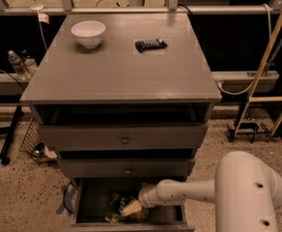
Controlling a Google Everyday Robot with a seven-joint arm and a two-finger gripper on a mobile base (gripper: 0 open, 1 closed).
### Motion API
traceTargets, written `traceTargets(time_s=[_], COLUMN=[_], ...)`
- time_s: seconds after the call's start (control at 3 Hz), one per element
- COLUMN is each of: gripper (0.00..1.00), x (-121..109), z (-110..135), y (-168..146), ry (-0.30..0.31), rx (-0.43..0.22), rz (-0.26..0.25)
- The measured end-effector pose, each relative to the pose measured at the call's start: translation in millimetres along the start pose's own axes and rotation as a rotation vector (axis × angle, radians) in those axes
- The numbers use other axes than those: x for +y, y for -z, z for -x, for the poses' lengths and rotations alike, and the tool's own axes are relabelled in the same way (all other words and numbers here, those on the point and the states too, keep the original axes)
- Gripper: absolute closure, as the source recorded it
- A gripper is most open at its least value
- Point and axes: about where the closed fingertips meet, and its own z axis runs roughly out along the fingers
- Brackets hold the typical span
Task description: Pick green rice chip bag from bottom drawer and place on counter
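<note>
The grey cabinet's bottom drawer (90, 197) is pulled open at the bottom of the camera view. The green rice chip bag (116, 206) lies inside it, crumpled, partly covered by my gripper. My white arm reaches in from the lower right, and the gripper (130, 208) is down in the drawer, right on the bag. The counter (121, 71) is the flat grey top above.
A white bowl (88, 33) and a small black snack bar (150, 44) sit on the counter's far part. Two knobbed drawers (124, 140) are closed above the open one. Water bottles (19, 64) and a wire basket (32, 139) stand left; a yellow frame (271, 66) stands right.
</note>
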Motion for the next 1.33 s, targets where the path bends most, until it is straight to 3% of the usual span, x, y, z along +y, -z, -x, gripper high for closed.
traceTargets(time_s=[1.0,1.33], gripper=[0.00,0.00], x=[5.2,-7.1], z=[-15.1,-21.6], y=[-37.3,-64.3], ry=[-0.014,-0.030], rx=[0.037,0.041], rz=[0.034,0.062])
